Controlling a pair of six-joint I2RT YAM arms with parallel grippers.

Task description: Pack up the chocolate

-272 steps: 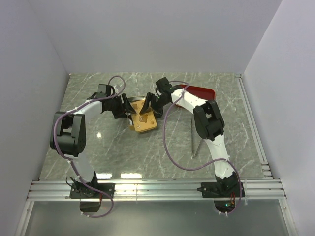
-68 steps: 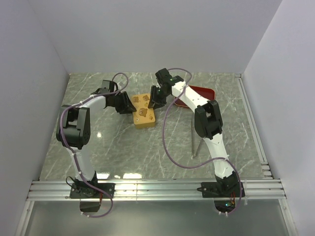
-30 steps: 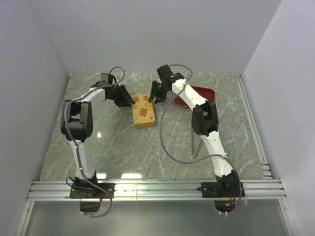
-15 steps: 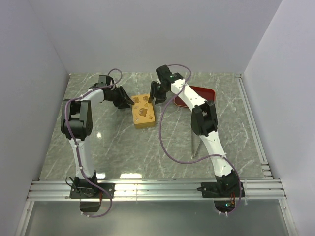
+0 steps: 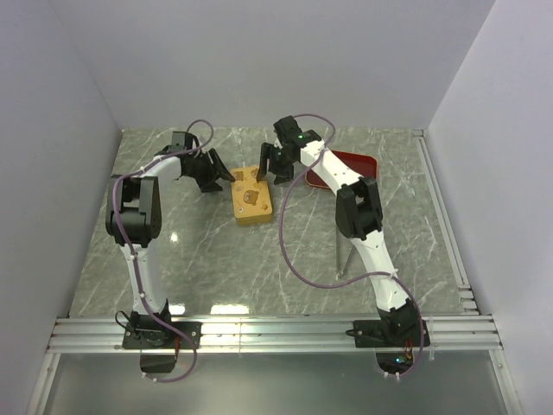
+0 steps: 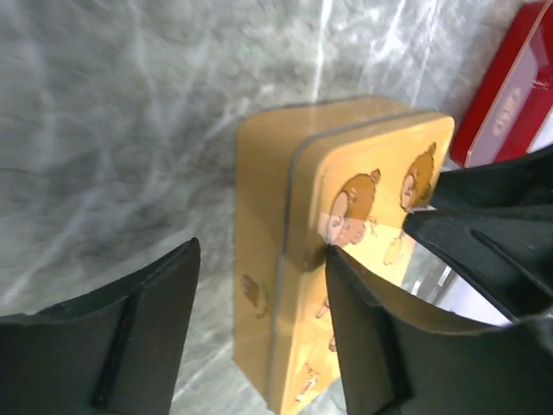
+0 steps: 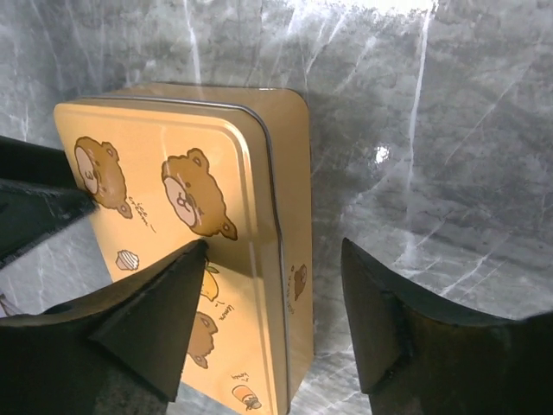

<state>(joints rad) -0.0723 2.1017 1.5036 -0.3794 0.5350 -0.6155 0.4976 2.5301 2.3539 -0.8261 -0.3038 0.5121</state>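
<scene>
Marble table [image 5: 216, 259] bears 1 yellow tin [image 5: 251, 203], 1 red tray [image 5: 359, 164]; left claw [image 6: 259, 255], right claw [image 7: 275, 246] spread.

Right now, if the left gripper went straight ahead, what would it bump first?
The left gripper would probably hit the yellow bear tin first; it sits ahead, partly between the open fingers. Depth is unclear.

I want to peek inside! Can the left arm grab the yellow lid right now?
Probably yes: the left fingers are open right beside the lid, nothing between. The right fingers crowd that end too.
</scene>
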